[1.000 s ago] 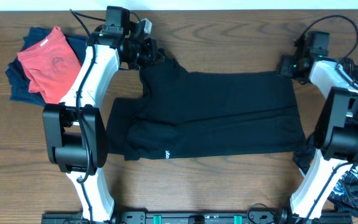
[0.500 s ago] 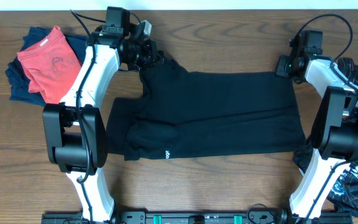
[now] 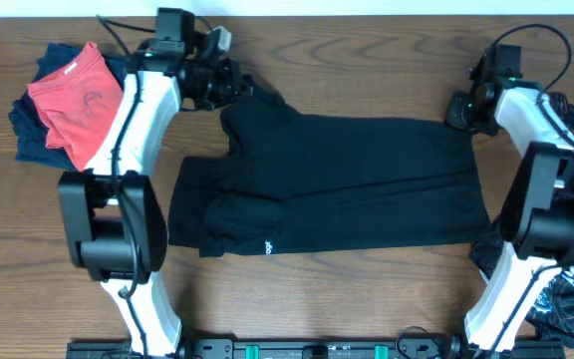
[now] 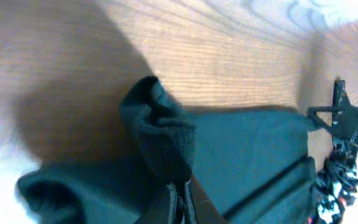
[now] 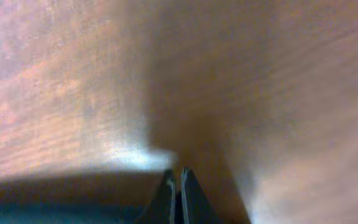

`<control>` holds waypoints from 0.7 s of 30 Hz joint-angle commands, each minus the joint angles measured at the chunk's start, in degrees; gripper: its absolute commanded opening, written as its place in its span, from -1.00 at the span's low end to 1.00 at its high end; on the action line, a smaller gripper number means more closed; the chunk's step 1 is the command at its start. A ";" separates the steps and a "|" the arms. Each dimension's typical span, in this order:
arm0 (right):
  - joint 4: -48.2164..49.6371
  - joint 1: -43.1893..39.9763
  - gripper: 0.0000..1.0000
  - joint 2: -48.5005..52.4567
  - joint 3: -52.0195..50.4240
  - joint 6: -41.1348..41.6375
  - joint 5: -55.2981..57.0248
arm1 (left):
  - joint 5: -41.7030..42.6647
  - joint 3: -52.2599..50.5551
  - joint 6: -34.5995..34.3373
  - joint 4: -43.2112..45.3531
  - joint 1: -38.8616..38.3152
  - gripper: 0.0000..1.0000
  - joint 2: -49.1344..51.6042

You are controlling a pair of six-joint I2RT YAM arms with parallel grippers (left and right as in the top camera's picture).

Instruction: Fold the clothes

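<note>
My left pincer (image 3: 229, 88) has drawn a little farther out and away from my base than a moment ago. The corner of the black garment (image 3: 347, 179) that it pinches has come with it, rising into a narrow peak at the tips. In the left wrist view the jaws are pressed together on a thick bunched fold of that cloth, directly ahead of the fingers. My right pincer (image 3: 459, 110) has meanwhile swung out and settled back at the opposite far corner. Its jaws are pressed together with the dark hem just at their tips, but I cannot tell from the blurred right wrist view whether any cloth is caught between them. I judge the far edge is now being tensioned between my two pincers. That should pull it straighter before a fold, though the near-left part below my left pincer is rumpled and doubled over. The garment lies flat on the table (image 3: 367, 50), and its long axis runs from one pincer across to the other. The lifted peak points at my left pincer, and the small white logo (image 3: 267, 246) sits on the edge nearest my bases. A red garment (image 3: 78, 100) lies well outside my left pincer.
</note>
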 commanded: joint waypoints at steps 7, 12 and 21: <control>-23.10 -1.29 -0.98 -12.24 2.54 0.83 7.32 | 0.17 0.63 8.87 -26.27 0.28 -0.88 -9.64; -33.44 -1.29 -0.97 -12.33 2.29 0.85 13.42 | 0.15 0.61 14.51 -38.32 0.28 -0.88 -9.66; -42.45 -1.29 -0.98 -12.33 2.16 0.81 16.24 | -1.68 -0.70 19.52 -50.77 0.28 -0.88 -9.66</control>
